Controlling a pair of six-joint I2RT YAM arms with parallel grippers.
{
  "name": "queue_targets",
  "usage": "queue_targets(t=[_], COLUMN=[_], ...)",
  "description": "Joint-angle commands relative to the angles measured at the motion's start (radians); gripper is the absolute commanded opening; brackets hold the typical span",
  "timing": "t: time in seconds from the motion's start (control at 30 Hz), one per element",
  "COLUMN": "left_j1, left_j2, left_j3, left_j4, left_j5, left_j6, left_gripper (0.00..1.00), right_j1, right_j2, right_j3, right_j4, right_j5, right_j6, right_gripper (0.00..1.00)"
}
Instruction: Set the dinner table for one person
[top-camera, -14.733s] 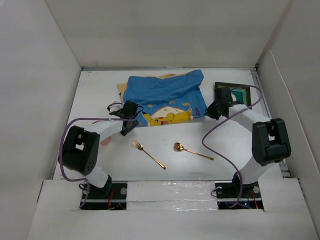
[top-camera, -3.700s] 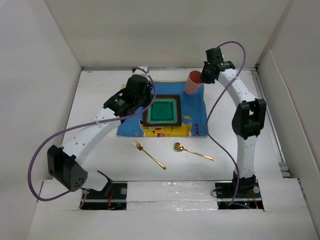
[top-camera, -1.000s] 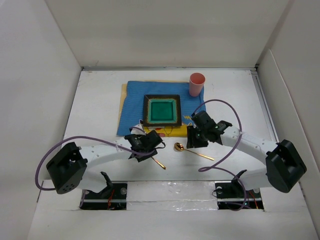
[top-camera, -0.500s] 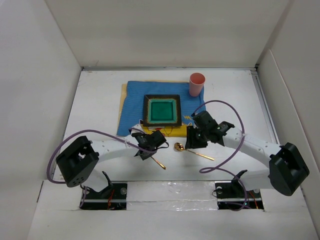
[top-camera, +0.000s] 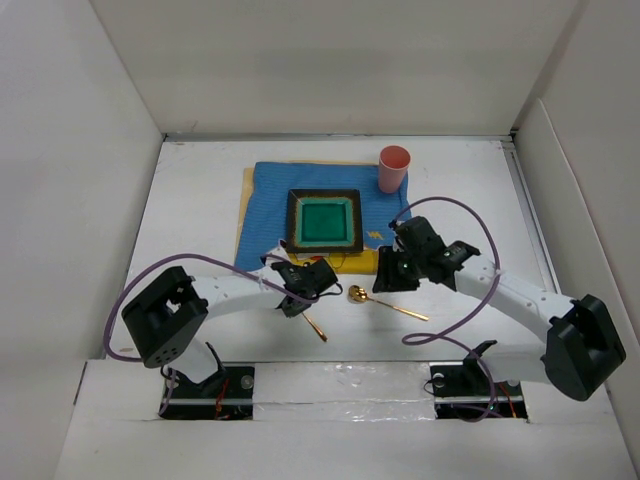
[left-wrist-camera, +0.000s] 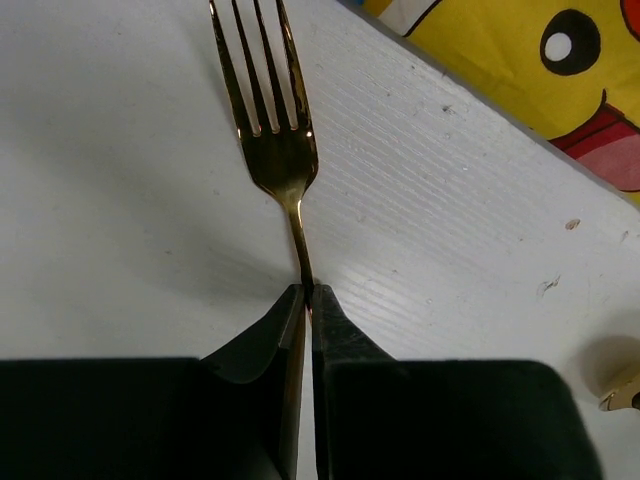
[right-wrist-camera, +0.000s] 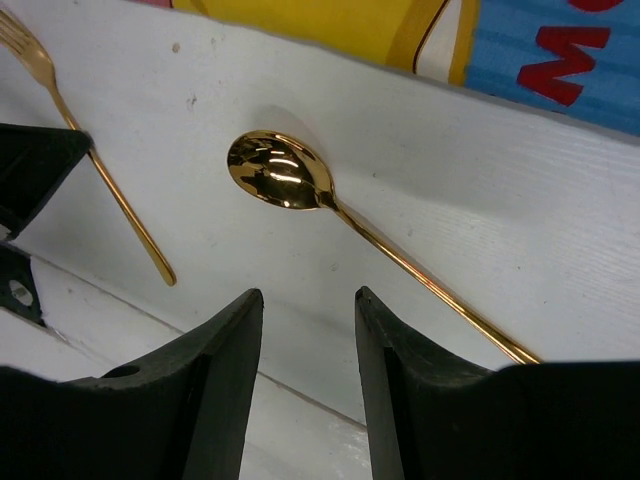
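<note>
My left tool is closed on the thin neck of the fork, which lies on the white tabletop just in front of the blue mat; my right tool hangs half open over the spoon and grips nothing. I think the fork can twist or slip out when lifted, because the grip is narrow and the metal smooth. I count one fork, one spoon, one mat, one square dish and one pink cup.

White dinner table: placemat, fork, spoon
</note>
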Motion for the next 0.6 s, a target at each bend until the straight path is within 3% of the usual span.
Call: queue_targets(t=[0.0, 0.23, 0.3, 0.43, 0.47, 0.5, 0.57], left_j1=[-0.019, -0.043, 0.004, 0.146, 0.188, 0.272, 0.352], left_j2=[0.036, -0.08, -0.09, -0.09, -0.091, -0.097, -0.099], left_j3=[-0.037, 0.101, 0.173, 0.239, 0.247, 0.248, 0.253], left_j4=[-0.132, -0.274, -0.278, -0.142, -0.098, -0.041, 0.108], left_j5=[-0.036, -0.164, -0.21, -0.252, -0.22, -0.197, -0.141], left_j6=[-0.027, 0.179, 0.315, 0.614, 0.687, 0.854, 0.97], left_gripper=[0.0, 0.0, 0.0, 0.0, 0.0, 0.0, 0.0], right_j1=[-0.035, -0.064, -0.075, -0.075, -0.075, -0.084, -0.084], right_j2=[-0.049, -0.041, -0.041, -0.049, -0.052, -0.057, -0.074], right_j3=[0.054, 0.066, 0.069, 0.068, 0.068, 0.066, 0.062], right_j4=[-0.005, 0.002, 0.004, 0.002, -0.001, -0.004, -0.01], right_j5=[-0.033, -0.059, -0.056, -0.054, -0.051, -0.045, -0.033], right_j6=[-0.034, -0.031, -0.031, -0.025, -0.025, -0.023, -0.022], right_gripper=[0.47, 0.47, 0.47, 0.47, 0.47, 0.47, 0.47])
